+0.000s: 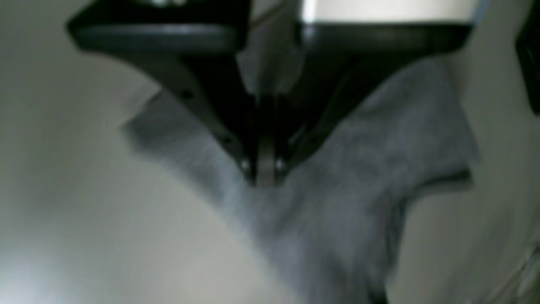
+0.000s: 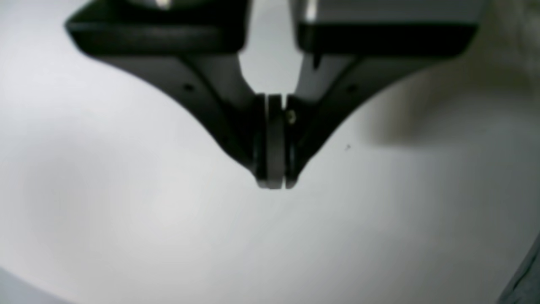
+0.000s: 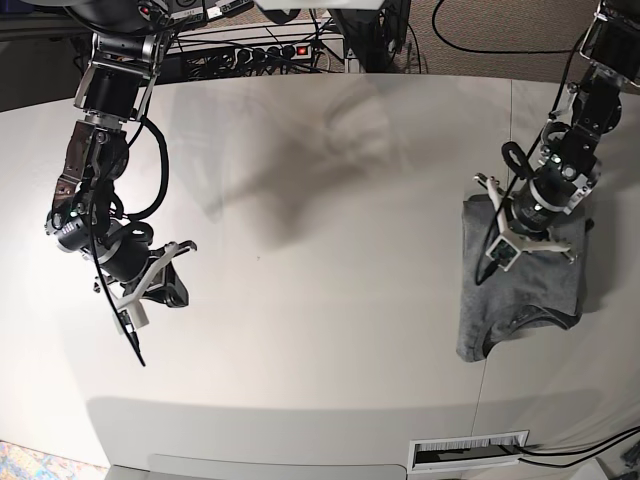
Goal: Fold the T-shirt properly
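two grippers show, and both have their jaws pressed together. the left gripper (image 1: 266, 175) sits right over the t-shirt (image 3: 520, 285), and grey cloth spreads out under it and to both sides of its tip. the wrist picture is blurry, so i cannot tell if it pinches a bit of cloth or only hangs just above it. the right gripper (image 2: 274, 182) holds nothing; under it is only the bare white table (image 3: 320, 250).

the t-shirt lies well apart from the right gripper, near the edge of the table on the left arm's side. it already looks like a small, folded bundle and not a shirt laid flat: it is a narrow grey block, with a curved opening showing at the end nearest the front of the table. its edges are not very neat there, and one corner pokes out past the left gripper. so i think most of the folding is done, and what is left is one more fold or some tidying, then letting go.

further out, behind the arms past the far edge of the table, there are black cables (image 3: 370, 30) and a power strip (image 3: 255, 52) with a red switch. they are far from the shirt. nothing lies on the table between the grippers, so nothing blocks the way.
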Controlling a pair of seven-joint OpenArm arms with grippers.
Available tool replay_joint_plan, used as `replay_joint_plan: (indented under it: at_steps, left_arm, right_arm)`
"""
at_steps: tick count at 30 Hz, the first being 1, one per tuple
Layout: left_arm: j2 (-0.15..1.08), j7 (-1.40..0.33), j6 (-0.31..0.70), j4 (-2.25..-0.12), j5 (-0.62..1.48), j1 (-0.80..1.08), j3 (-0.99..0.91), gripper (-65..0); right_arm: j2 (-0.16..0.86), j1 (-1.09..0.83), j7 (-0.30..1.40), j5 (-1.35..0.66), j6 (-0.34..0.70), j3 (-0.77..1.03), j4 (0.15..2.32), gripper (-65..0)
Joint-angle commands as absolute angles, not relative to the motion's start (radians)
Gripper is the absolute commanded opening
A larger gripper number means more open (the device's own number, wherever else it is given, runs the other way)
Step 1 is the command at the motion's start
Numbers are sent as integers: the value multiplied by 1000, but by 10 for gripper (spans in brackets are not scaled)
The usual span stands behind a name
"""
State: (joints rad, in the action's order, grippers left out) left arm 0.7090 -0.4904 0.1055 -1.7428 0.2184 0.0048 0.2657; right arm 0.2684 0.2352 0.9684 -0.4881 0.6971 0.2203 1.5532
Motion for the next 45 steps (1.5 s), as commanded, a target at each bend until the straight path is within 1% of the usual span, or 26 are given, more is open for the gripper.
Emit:
replay_joint_plan:
  at_steps: [1,3,6,9,13,21,27,34,42,45]
  left_arm:
    - [726,-495,100,-1796,226,-11,257,-650]
    - [725,-548,76,-1876,255,-11,257,-650]
    - [723,-588,23,-1971,230,9,257,-650]
    - [720,-609,-13,-2042,186,73,257,-650]
    - [712,-616,-75,-2129,128,191,257,-650]
    - [661,-666,-194,-2325,-81,447,257,-650]
    - [610,-665,-248,-2356,-168,612,257,-650]
    - [596,-665,-286,-2356,-231,767,257,-650]
    - [593,-665,-332,-2356,-225,950,257,-650]
    - [566,-663,-341,-2347,-207,1004,257,-650]
  right_arm:
    - [283,260,945,-509,698,225,1574,-650]
    - [283,260,980,-522,698,225,1593,-650]
    - [292,257,1054,-578,698,224,1641,-650]
    - [332,215,1058,-616,698,224,1673,-650]
    - [369,118,1058,-645,698,240,1710,-650]
    - [369,-132,1060,-658,698,365,1901,-650]
    - [368,-312,1059,-660,698,479,1985,-650]
    - [357,-510,1067,-712,698,596,1996,-650]
    - [358,-771,1080,-743,698,616,1996,-650]
    - [357,-850,1082,-762,698,616,1996,-650]
